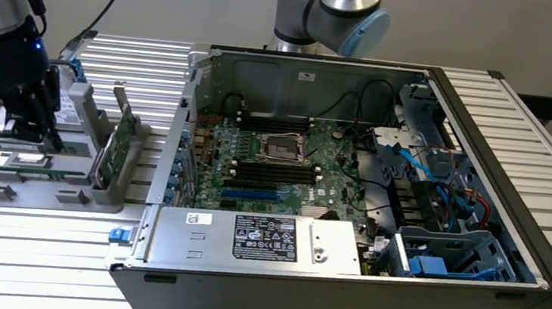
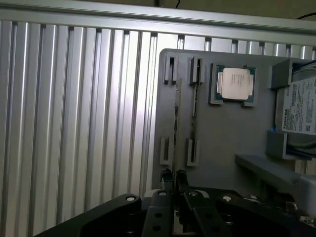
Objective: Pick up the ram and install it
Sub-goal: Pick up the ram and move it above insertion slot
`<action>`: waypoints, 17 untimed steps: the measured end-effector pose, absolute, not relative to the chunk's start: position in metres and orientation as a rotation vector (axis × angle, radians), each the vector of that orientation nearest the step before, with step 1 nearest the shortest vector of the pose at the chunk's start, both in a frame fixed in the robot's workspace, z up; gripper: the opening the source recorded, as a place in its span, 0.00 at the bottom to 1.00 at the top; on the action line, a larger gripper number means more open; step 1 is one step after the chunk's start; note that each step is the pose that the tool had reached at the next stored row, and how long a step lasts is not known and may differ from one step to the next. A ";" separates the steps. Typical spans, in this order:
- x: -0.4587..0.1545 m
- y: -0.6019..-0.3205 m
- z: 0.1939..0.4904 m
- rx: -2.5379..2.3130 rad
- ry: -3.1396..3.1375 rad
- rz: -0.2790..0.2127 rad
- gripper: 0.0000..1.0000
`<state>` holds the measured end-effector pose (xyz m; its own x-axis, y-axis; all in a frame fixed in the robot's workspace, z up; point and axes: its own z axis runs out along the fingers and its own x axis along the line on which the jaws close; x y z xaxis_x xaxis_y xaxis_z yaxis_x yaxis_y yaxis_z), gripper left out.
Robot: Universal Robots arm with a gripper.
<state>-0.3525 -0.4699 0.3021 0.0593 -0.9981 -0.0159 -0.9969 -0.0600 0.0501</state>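
The ram (image 2: 177, 118) is seen edge-on in the wrist view as a thin green stick running from between my fingertips out over the grey holder tray (image 2: 222, 133). My gripper (image 2: 174, 177) is shut on its middle, and the stick sits offset from the tray's slot posts. In the exterior view my gripper (image 1: 22, 138) hangs just above the tray (image 1: 28, 199) at the exterior view's left. The open computer case holds the green motherboard (image 1: 275, 162), with black memory slots (image 1: 274, 173) below the processor socket.
A second green stick (image 2: 194, 113) (image 1: 41, 174) rests in the tray's slots, near a square silver processor (image 2: 235, 84) and a labelled hard drive (image 2: 301, 113). An upright expansion card (image 1: 114, 150) stands between tray and case. Another arm's base (image 1: 325, 11) rises behind the case.
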 end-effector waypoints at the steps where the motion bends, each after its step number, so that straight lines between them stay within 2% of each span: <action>1: -0.350 -0.470 0.305 2.267 -2.136 -0.073 0.14; 17: -0.301 -0.470 0.346 2.259 -2.128 -0.107 0.14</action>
<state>-0.3005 -0.4699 0.3455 0.0588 -0.9980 -0.0247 -0.9954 -0.0604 0.0738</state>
